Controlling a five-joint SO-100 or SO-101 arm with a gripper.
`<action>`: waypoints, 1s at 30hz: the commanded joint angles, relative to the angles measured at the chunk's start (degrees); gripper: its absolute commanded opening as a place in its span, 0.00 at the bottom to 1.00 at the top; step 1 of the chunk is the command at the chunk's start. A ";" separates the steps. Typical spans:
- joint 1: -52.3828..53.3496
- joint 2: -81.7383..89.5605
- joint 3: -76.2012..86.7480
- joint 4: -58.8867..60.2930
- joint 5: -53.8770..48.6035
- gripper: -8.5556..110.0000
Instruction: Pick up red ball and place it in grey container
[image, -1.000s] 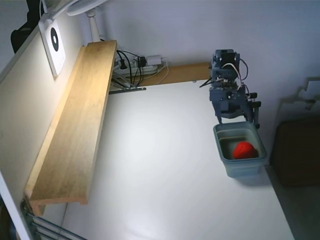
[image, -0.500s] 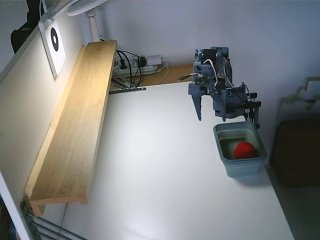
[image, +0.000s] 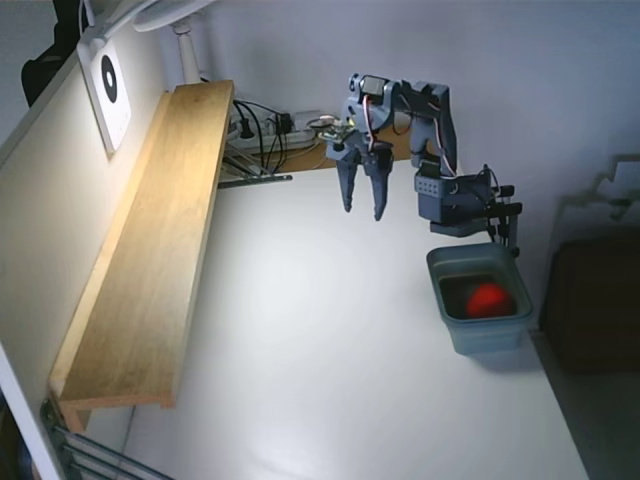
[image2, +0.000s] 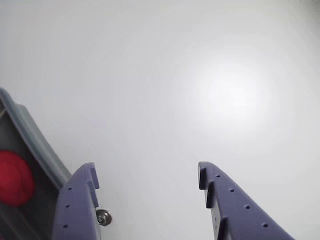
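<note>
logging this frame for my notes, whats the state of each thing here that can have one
red ball: lying inside the grey container, nothing gripping it
grey container: upright on the white table, open top, holding the ball
tool: open and empty, above bare table, clear of the container
wooden shelf: along the table's left edge in the fixed view, top bare
</note>
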 joint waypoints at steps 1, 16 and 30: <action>4.56 6.19 2.05 0.57 0.18 0.24; 26.00 19.27 13.87 0.97 0.18 0.16; 43.57 29.98 23.55 1.29 0.18 0.09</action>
